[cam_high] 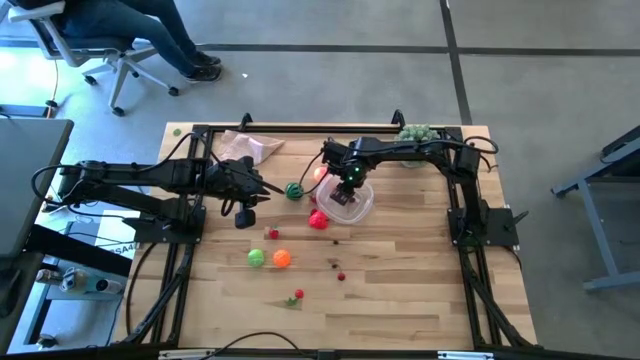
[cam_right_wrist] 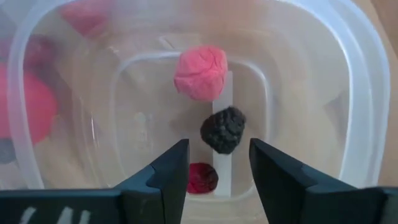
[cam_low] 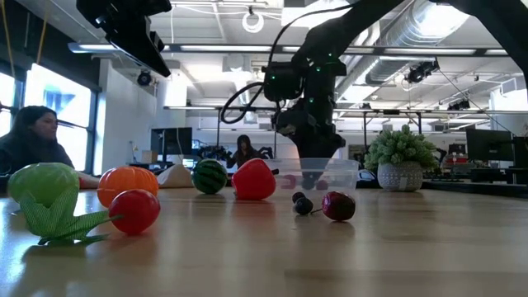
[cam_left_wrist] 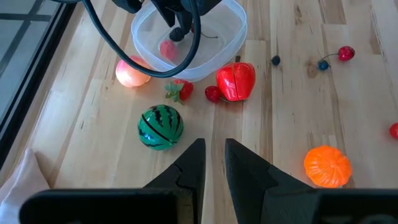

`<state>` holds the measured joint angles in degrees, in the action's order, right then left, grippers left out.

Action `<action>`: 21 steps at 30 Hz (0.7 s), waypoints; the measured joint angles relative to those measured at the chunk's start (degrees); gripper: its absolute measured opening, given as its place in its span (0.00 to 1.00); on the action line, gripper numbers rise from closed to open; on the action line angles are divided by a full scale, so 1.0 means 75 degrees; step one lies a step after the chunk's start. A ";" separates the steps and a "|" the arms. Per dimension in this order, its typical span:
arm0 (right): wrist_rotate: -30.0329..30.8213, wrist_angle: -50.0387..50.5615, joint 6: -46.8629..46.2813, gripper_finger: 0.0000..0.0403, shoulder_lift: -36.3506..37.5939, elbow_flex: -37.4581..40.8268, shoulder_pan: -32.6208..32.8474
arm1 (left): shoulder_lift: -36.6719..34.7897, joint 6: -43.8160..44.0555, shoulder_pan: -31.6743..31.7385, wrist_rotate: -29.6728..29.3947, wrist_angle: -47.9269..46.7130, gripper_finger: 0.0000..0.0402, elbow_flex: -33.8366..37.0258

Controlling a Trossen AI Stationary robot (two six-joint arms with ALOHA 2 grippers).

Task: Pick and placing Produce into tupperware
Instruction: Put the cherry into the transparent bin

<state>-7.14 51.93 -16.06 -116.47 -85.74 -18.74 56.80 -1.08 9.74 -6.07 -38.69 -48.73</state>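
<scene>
Over the clear tupperware (cam_right_wrist: 348, 93) holding three small pieces, the right claw (cam_right_wrist: 217, 163) hangs spread and empty, while beside it the left claw (cam_left_wrist: 213, 163), nearly pressed together, faces one striped green ball (cam_left_wrist: 160, 127) on the wooden table (cam_high: 400, 300).

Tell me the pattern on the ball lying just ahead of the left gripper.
The ball is green with dark wavy stripes, like a watermelon; the left wrist view shows it best.

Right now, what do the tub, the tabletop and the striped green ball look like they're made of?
Tub: clear, thin plastic, glossy; the wood and the pieces inside show through its walls, rim whitish.
Tabletop: light wood in joined strips, grain visible, satin sheen.
Striped green ball: probably hard plastic; smooth, shiny highlight, painted dark stripes.
</scene>
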 joint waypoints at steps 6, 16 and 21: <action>0.0148 0.0156 -0.0136 0.40 0.0702 -0.0002 0.0044 | 0.0000 0.0002 0.0000 0.0002 0.0002 0.13 0.0000; 0.0551 0.0884 -0.1013 0.40 0.2730 -0.0002 0.1059 | 0.0000 0.0002 -0.0003 0.0000 0.0002 0.13 0.0000; 0.0529 0.1056 -0.2756 0.40 0.3325 -0.0005 0.2233 | 0.0000 0.0002 -0.0001 0.0001 0.0002 0.13 0.0000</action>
<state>-3.17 59.85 -36.73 -91.53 -85.78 -1.99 56.80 -1.06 9.73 -6.06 -38.68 -48.73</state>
